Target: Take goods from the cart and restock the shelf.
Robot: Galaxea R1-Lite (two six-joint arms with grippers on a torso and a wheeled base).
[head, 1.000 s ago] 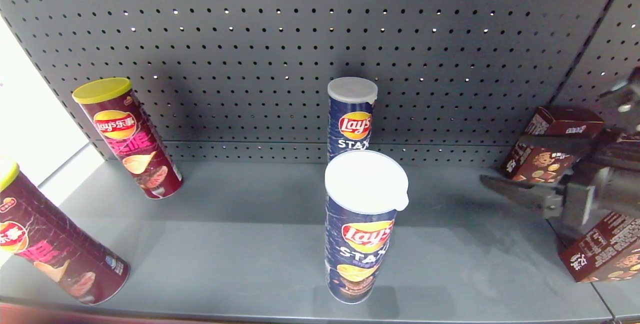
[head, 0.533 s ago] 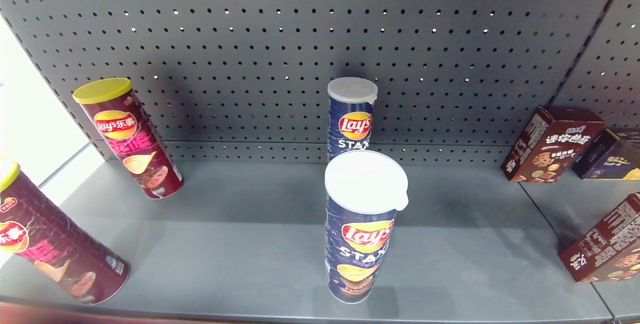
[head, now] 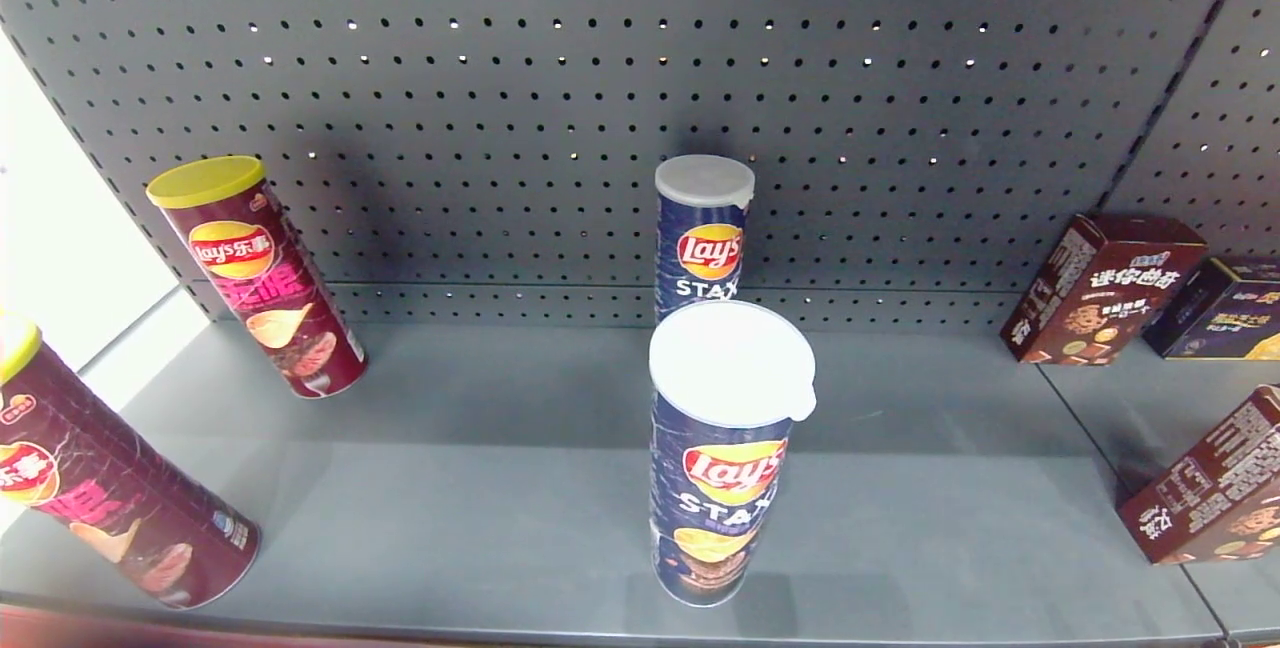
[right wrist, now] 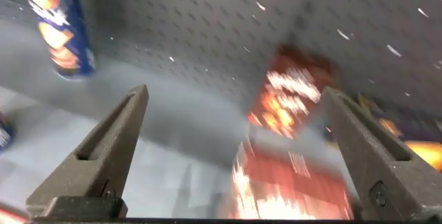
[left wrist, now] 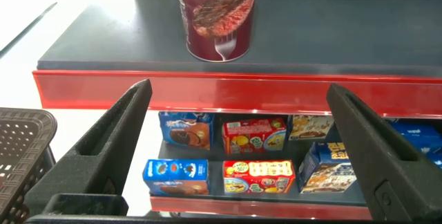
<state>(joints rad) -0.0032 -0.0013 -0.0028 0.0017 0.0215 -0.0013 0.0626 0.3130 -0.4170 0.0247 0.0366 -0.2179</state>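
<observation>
Both pincers gape wide, nothing in them: left pincer [left wrist: 238,92] hangs out front of the shelf [left wrist: 331,41] by its red lip, right pincer [right wrist: 235,94] faces blurry brown boxes [right wrist: 290,99]. On the shelf, a tall navy chip can [head: 722,468] with a white lid stands up front, its twin [head: 703,233] right behind, by the pegboard [head: 560,78].

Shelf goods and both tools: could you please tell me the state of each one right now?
Front blue can: standing, lid on.
Rear blue can: standing, lid on.
Rear red can: standing, yellow lid on.
Front red can: standing, yellow lid on.
Rear brown box: standing, closed.
Front brown box: standing, closed as far as visible.
Left tool: open, empty.
Right tool: open, empty.
</observation>
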